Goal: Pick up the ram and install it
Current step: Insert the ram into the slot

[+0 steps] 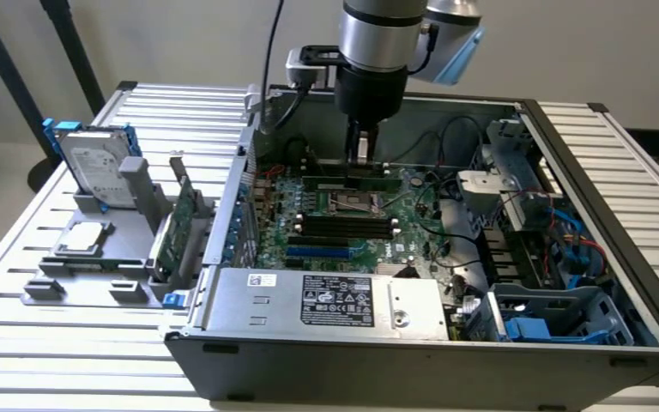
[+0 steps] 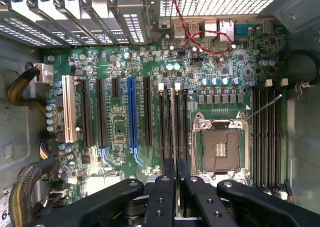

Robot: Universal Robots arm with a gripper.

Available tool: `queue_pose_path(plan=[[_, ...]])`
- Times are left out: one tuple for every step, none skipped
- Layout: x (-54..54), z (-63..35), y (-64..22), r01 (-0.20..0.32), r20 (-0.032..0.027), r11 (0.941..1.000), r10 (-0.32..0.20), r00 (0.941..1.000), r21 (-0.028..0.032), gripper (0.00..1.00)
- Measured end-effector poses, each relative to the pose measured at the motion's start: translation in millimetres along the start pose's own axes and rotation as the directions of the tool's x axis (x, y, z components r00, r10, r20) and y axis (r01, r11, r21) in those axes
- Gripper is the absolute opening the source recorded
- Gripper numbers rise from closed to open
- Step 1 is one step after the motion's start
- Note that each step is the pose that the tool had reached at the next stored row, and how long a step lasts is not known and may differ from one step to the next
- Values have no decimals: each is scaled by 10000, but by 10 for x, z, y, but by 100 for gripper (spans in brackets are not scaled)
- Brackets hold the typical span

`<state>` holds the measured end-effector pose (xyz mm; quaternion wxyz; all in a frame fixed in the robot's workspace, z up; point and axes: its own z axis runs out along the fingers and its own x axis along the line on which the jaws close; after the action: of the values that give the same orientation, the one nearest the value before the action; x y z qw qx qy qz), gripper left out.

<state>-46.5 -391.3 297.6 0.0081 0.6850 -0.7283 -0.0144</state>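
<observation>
I am watching the pincer [image 1: 360, 161] hanging inside the open computer case [image 1: 306, 365]. It is pinching the ram [image 1: 353, 184] tight between its two fingers [image 2: 162, 197]. The ram is lying level right under the pincer, and the fingers are gripping it near the middle of its long top edge. It is hanging just beside the CPU socket [image 1: 348, 204]. In the wrist view I am seeing the ram by its thin edge, lining up with the black memory slots [image 2: 184, 122] next to that socket. I cannot tell if it is touching a slot.
</observation>
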Motion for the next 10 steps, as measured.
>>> queue_pose_path(plan=[[0, 18, -1, 3, 1, 10000, -3, 10000, -7, 14], [0, 33, -2, 3, -3, 10000, -3, 10000, -20, 14], [0, 45, -2, 2, -9, 10000, -2, 10000, -35, 14], [0, 55, -4, 3, -13, 10000, -3, 10000, -59, 14], [0, 65, -9, 3, -16, 10000, -3, 10000, -90, 14], [-1, 73, -18, 2, -20, 9999, -2, 10000, -122, 14], [-1, 81, -27, 2, -24, 9999, -2, 10000, -152, 14], [-1, 89, -44, 1, -28, 9998, -2, 10000, -177, 14], [-1, 98, -64, 0, -29, 9998, 0, 10000, -194, 14], [0, 108, -79, -4, -31, 9998, 3, 10000, -208, 14]])
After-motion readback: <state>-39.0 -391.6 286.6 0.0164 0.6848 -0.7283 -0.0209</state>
